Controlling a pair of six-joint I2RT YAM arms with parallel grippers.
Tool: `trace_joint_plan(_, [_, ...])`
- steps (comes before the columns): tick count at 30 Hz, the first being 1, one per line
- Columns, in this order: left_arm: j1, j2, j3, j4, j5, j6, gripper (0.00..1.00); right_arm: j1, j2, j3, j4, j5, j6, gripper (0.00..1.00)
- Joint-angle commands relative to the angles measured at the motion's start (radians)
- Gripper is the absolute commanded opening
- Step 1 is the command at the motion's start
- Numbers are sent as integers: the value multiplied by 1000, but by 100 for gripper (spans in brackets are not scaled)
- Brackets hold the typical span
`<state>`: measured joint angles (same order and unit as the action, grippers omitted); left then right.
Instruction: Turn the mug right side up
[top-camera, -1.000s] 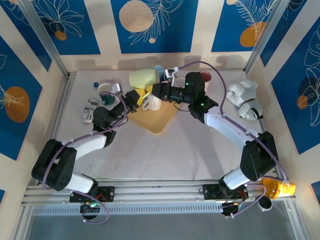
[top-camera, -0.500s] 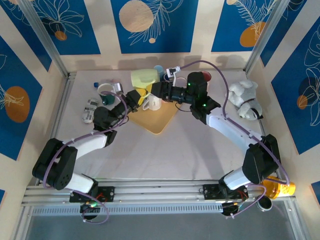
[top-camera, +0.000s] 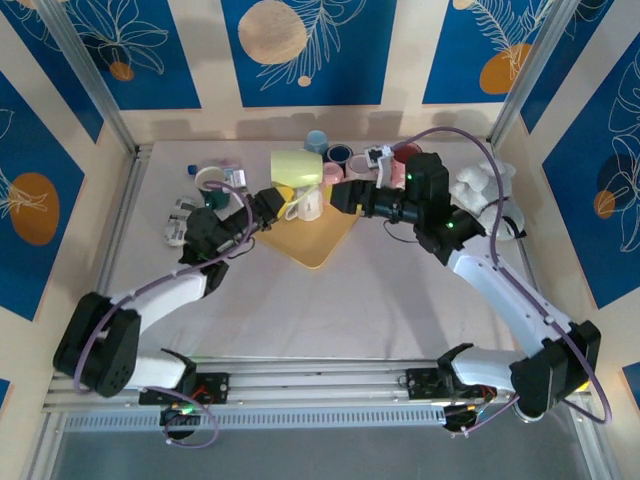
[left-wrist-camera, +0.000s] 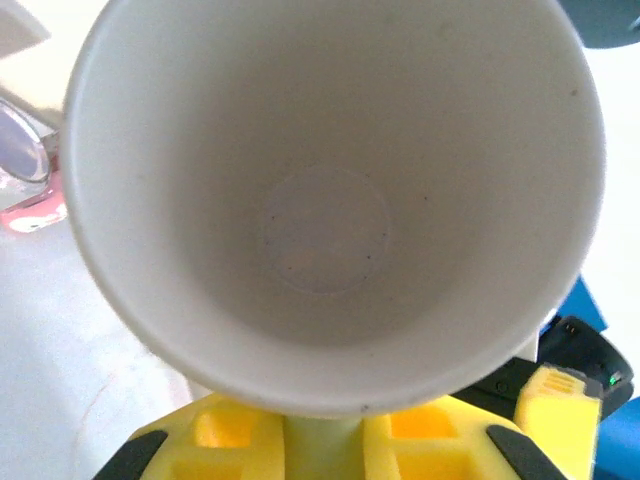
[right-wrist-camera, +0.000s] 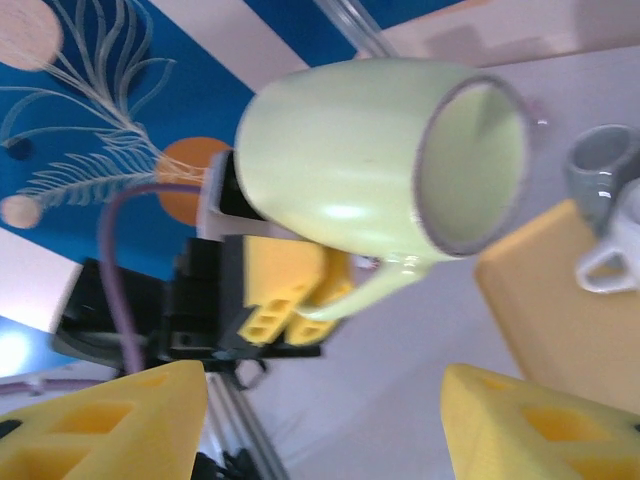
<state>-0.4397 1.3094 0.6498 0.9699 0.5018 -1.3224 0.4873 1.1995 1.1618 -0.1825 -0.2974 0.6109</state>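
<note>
Top view: left gripper (top-camera: 281, 192) clamped on the handle of the pale green mug (top-camera: 297, 166), which is held on its side over the far edge of the yellow tray (top-camera: 312, 248). White mug (top-camera: 308, 206) stands on the tray just below it. Right gripper (top-camera: 340, 196) just right of it. Cups (top-camera: 340, 152) bunched behind, plush toy (top-camera: 478, 186) far right.

Left wrist: looks into the mug (left-wrist-camera: 325, 200), inside bare; yellow fingers (left-wrist-camera: 225, 440) below the rim.

Right wrist: mug (right-wrist-camera: 350, 160) sideways, mouth right. Right gripper (right-wrist-camera: 320, 420) released, jaws wide, empty. Tray (right-wrist-camera: 560, 310) at right.

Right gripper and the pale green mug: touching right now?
Apart. Right wrist view shows open space between the right gripper and the mug.
</note>
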Motion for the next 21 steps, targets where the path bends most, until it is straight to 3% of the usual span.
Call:
trace_joint_plan(1, [21,-148,60,-276,61,242,0,-11,-44,7,-238,108,-176,62])
trace_joint_plan(5, [22,-264,155,-804,-28,527,0,-26,-75,3,-341,176,-243,62])
trace_joint_plan(10, [22,-283,310,-1314,-281,798,0,-42,-70,3,-411,198,-283,62])
trace_joint_plan(15, [22,-210,446,-1594,-512,955,0,-46,-31,22,-442,180,-297,62])
trace_joint_plan(21, [24,-183,468,-1670,-722,1034,0,-41,15,34,-443,157,-288,62])
